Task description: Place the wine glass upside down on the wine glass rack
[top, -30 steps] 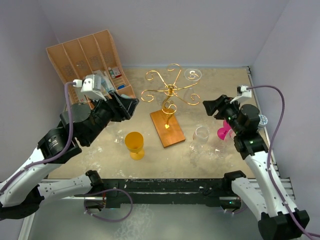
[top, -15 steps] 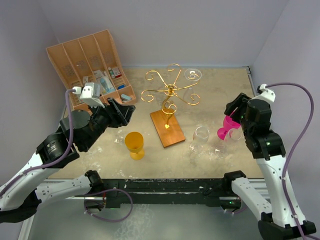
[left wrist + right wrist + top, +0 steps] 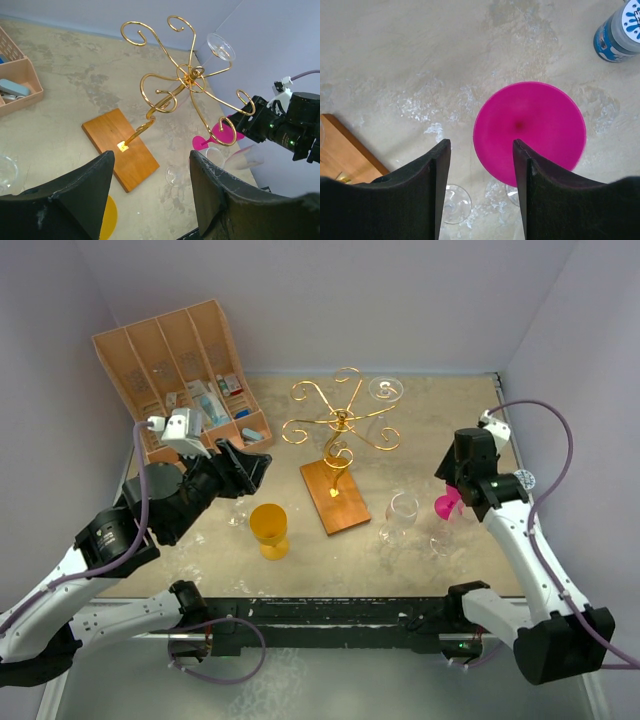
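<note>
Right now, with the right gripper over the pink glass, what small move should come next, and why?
Probably lower the right gripper a little and close it on the pink glass's rim. In the right wrist view its jaws stand open, and the glass's pink disc lies off-centre, mostly beyond one finger. Lowering from here would likely bring the glass's rim between the jaws.

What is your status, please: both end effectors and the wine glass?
Left end effector open, empty. Right end effector open above pink wine glass, not gripping. Clear glass stands close beside it.
</note>
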Controlling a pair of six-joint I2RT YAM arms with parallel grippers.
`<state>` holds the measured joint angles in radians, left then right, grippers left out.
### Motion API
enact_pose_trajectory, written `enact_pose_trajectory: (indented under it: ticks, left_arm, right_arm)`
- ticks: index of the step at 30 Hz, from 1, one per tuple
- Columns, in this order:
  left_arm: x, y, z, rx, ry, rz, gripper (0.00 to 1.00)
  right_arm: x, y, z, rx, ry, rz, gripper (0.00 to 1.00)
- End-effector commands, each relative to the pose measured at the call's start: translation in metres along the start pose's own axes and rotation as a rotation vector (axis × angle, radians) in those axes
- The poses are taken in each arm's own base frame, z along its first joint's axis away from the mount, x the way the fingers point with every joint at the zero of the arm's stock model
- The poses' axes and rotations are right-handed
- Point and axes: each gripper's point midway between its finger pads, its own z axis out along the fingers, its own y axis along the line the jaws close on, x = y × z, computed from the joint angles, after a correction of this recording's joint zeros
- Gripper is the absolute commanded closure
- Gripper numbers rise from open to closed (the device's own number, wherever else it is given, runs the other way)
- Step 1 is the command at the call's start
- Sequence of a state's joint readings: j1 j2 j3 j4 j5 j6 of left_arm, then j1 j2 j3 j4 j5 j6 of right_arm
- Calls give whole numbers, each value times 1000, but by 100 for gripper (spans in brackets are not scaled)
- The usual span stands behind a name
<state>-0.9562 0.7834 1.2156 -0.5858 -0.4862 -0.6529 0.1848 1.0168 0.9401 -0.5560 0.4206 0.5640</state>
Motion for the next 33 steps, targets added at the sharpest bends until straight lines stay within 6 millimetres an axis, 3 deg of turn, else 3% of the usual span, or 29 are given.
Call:
enact_pose_trajectory:
  ticks: [1,3,10,12,13,16,23,29,33]
  left_arm:
    - [-7,-8,2,25,-26,-25,41]
    - [-7,-8,3,25,-22,-24,41]
    - [-8,-10,2,29,-20,-36,41]
    - [-8,-11,2,31,-20,-39,41]
    - [-10,-12,2,32,-23,-41,41]
    - [-13,-15,2,37,-27,-44,41]
    - [-22,-32,5,85,-32,-61,41]
    - [-33,-57,9,169,-40,-103,40]
    - [-43,-82,10,266,-61,-171,40]
  right_arm:
    - [-9,4,15,26,-55,59,47]
    - [-5,8,22,15,-49,52,51]
    - [6,7,39,51,-14,24,88]
    - [3,5,37,62,-24,22,99]
    - [1,3,34,65,-30,22,100]
    - [-30,3,15,56,-113,36,100]
    - [-98,15,-48,-98,-321,130,100]
    - [-160,21,-131,-303,-557,278,100]
    - [-186,21,-194,-485,-711,373,100]
